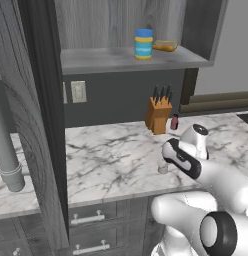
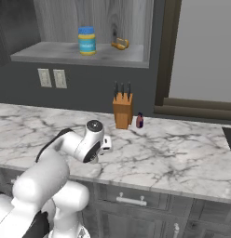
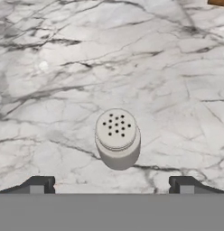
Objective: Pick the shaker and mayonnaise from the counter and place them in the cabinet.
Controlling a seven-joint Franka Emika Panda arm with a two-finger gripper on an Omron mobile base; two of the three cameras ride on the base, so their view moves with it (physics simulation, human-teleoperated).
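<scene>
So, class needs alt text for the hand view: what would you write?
A small pale shaker with a perforated top stands upright on the white marble counter, seen from above. The open gripper hovers over it, one dark fingertip at each side.

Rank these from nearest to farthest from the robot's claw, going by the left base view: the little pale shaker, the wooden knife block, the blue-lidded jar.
1. Small pale grey-beige shaker, on the counter under the open gripper.
2. Wooden knife block, against the back wall.
3. Blue-lidded mayonnaise jar, up on the cabinet shelf.
</scene>
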